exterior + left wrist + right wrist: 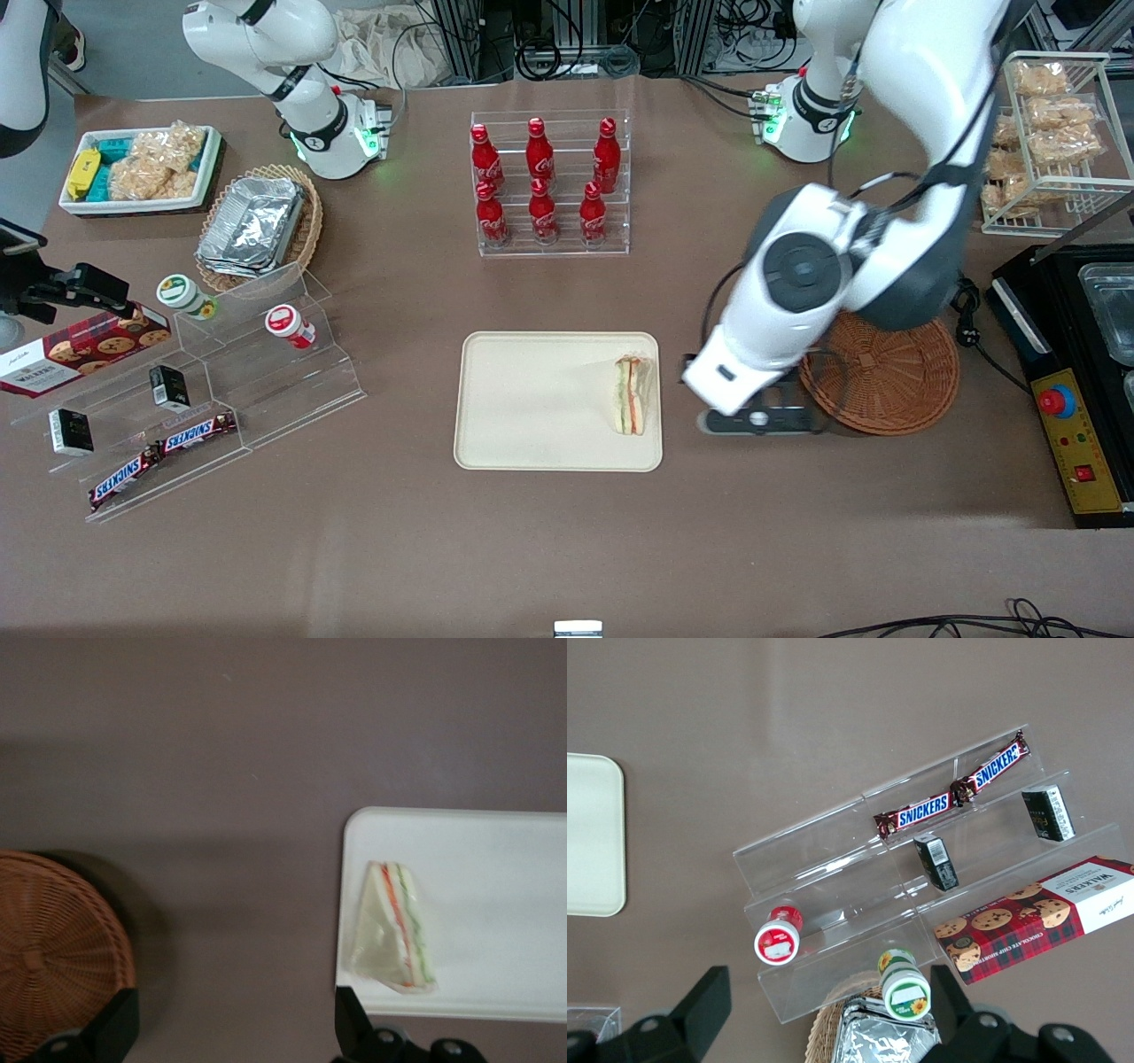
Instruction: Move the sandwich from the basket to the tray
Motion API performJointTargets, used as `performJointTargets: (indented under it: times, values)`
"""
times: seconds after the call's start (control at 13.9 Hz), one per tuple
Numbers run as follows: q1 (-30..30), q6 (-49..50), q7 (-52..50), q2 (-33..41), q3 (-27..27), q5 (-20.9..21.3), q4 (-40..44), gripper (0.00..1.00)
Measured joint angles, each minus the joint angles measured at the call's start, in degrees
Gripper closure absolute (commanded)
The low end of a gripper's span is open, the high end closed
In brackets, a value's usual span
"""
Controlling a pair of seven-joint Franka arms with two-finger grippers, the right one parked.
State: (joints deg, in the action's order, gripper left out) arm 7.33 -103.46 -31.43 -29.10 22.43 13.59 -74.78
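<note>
The sandwich (634, 395), a pale bread wedge with green and orange-red filling, lies on the cream tray (532, 403) near the tray's edge toward the working arm's end. It also shows in the left wrist view (394, 927) on the tray (496, 904). The reddish-brown wicker basket (890, 377) is empty and partly covered by the arm; it shows in the left wrist view (49, 952) too. My left gripper (762, 416) hangs above bare table between tray and basket, open and empty (235, 1028).
A rack of red cola bottles (545, 182) stands farther from the camera than the tray. An acrylic stepped shelf (204, 399) with snacks, a tan basket of foil containers (257, 226) and a white bin (137, 168) lie toward the parked arm's end. A black appliance (1072, 372) sits beside the basket.
</note>
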Motion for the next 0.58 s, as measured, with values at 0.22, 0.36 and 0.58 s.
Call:
performJointTargets:
  times: [0.22,0.36,0.58]
  values:
    - [-6.2,7.5,11.3,5.5,-0.2,-4.4,0.0,0.01]
    - [-10.4,11.1,18.0,9.2,-0.5,-5.0,0.0,0.01]
    - [-14.1,12.2,25.6,13.3,-3.0,-5.1,-0.1,0.01]
